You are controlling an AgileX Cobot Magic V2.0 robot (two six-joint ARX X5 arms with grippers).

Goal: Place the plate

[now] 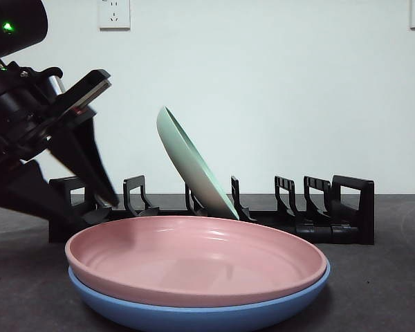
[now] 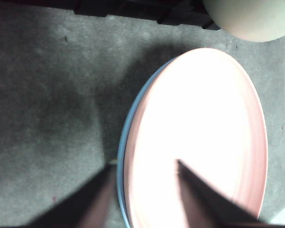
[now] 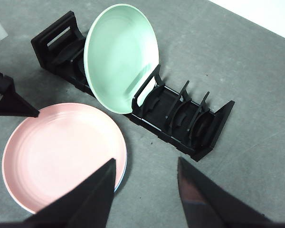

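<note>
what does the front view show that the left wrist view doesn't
Only the front view shows the wall sockets, the whole black rack and the green plate leaning in it. The left wrist view shows the left gripper open, straddling the plates' edge. Both show the pink plate stacked on the blue plate.

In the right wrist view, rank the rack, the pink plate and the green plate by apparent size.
1. Black plate rack, the longest.
2. Pink plate, which lies flat.
3. Green plate, which stands tilted in the rack.
</note>
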